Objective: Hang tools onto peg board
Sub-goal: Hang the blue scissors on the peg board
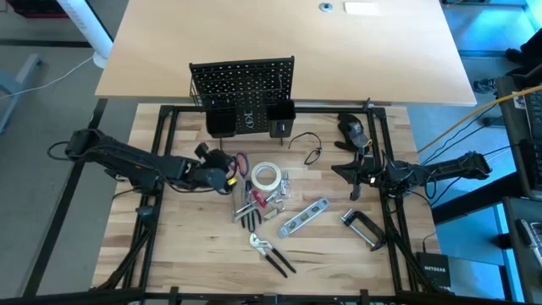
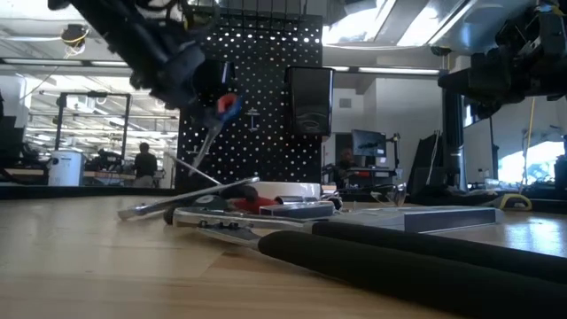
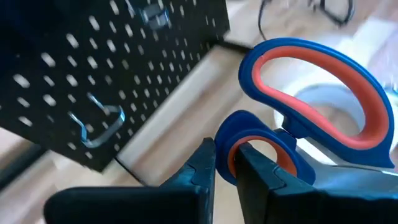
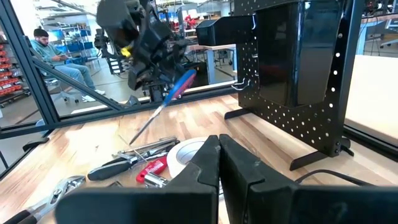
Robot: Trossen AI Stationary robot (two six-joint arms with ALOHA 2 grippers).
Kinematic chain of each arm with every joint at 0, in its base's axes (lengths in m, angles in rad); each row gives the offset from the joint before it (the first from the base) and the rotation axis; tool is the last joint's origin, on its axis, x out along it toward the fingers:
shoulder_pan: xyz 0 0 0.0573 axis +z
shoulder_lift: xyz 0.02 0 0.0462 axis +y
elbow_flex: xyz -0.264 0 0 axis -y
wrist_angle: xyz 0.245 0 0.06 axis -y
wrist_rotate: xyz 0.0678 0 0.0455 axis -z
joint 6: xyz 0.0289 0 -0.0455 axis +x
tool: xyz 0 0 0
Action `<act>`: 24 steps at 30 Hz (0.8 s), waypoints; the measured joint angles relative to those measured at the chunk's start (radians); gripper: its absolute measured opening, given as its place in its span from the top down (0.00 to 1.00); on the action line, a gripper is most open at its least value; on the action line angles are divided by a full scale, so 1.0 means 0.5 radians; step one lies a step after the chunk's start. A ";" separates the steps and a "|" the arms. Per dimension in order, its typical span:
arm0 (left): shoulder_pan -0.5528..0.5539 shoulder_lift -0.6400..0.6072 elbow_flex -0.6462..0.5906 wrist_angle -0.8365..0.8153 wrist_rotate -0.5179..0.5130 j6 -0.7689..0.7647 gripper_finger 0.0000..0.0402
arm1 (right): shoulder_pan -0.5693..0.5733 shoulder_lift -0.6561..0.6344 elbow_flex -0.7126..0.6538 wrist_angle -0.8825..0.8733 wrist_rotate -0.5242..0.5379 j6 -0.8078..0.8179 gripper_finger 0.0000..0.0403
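Observation:
The scissors [image 3: 311, 93], with red-and-blue handle loops, are in my left gripper [image 3: 227, 163], which is shut on them left of the tool pile in the high view [image 1: 222, 172]. The black peg board [image 1: 243, 85] stands upright beyond them, with two black cups [image 1: 224, 121] and a wire hook [image 3: 99, 121] on its face. The white tape roll [image 1: 266, 175], silver level [image 1: 303, 218], C-clamp [image 1: 362, 229] and black-handled pliers [image 1: 271, 254] lie on the table. My right gripper [image 4: 219, 155] is shut and empty, right of the pile [image 1: 351, 174]. My left gripper pinches the rim of the scissors' smaller handle loop [image 3: 231, 144] between its two fingers. The handles are up at the fingers and the blades [image 2: 202, 146] slant down toward the tool pile. I cannot tell whether the blade tip touches anything.
A bulky black device [image 1: 351, 127] and a thin black cable [image 1: 309, 151] lie at the back right of the work area. Small red-handled tools and metal bits [image 1: 262, 202] lie in the pile's middle. A person [image 4: 53, 53] sits beyond the table.

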 joint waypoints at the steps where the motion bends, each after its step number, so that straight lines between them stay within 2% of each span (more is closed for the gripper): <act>1: -0.015 0.000 0.019 0.003 -0.044 0.030 0.92 | 0.000 0.000 0.000 0.000 0.000 0.000 0.98; 15: -0.285 0.000 0.291 0.063 -0.758 0.568 0.93 | 0.000 0.000 0.000 0.002 0.000 0.001 0.98; 21: -0.360 0.000 0.295 0.444 -0.809 1.003 0.92 | 0.000 0.000 0.000 0.059 -0.034 0.045 0.98; 24: -0.377 0.000 0.295 0.604 -0.811 1.174 0.93 | 0.000 0.000 0.000 0.248 -0.269 0.176 0.98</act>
